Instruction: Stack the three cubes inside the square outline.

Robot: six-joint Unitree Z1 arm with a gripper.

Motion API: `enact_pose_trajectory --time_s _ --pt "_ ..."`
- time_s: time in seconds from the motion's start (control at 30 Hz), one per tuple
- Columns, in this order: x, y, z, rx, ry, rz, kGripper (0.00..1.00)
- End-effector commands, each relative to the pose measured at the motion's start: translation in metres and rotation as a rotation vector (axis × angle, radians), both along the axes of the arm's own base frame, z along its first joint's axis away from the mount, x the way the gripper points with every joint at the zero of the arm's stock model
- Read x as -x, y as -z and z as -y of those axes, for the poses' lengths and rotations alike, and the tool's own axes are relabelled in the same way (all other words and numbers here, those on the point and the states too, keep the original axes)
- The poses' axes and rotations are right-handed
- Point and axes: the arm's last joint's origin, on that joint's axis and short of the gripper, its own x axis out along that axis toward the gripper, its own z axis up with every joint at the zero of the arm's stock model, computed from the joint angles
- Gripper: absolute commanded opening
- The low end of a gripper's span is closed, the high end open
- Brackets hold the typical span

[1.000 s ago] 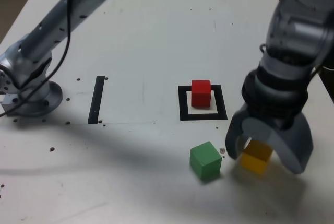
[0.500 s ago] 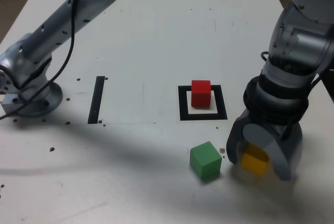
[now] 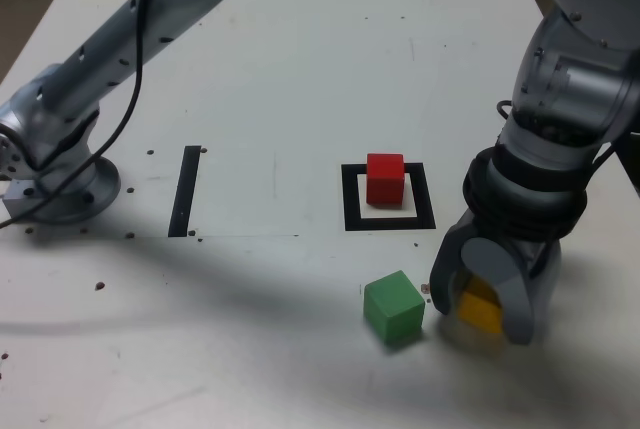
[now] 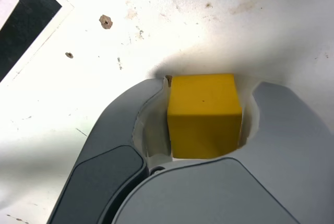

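Gripper point(image 3: 480, 323) of curved grey shells, lower right of the exterior view, straddled the solid yellow cube point(image 3: 479, 308), its jaws drawn in close on both sides, presumably for lifting; whether they clamped it could not be told. The solid red cube point(image 3: 385, 180), right of centre, stood within the black tape square outline point(image 3: 425, 196), probably as the stack's base. The solid green cube point(image 3: 393, 308), below it, lay free, presumably awaiting its turn. Count: three cubes, one outline, one gripper.

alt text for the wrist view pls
A yellow cube sits between the two curved grey fingers of the gripper, above a scuffed white table. Part of a black tape outline shows in one corner.
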Motion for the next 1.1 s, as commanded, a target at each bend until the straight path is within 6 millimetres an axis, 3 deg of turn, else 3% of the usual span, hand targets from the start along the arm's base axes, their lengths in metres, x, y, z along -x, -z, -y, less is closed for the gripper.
enact_pose_trajectory --time_s 0.0,0.23,0.43,0.6,0.83,1.07 --pt "0.001 -0.001 -0.001 0.002 0.001 0.001 0.28" --pt "0.008 -0.018 -0.008 -0.027 -0.026 0.02 0.28" --pt "0.031 -0.059 -0.049 -0.121 -0.133 0.026 0.28" --pt "0.056 -0.081 -0.093 -0.16 -0.275 0.006 0.28" --pt "0.08 -0.079 -0.137 -0.123 -0.428 -0.005 0.28" --pt "0.084 -0.067 -0.156 -0.025 -0.519 0.013 0.28"
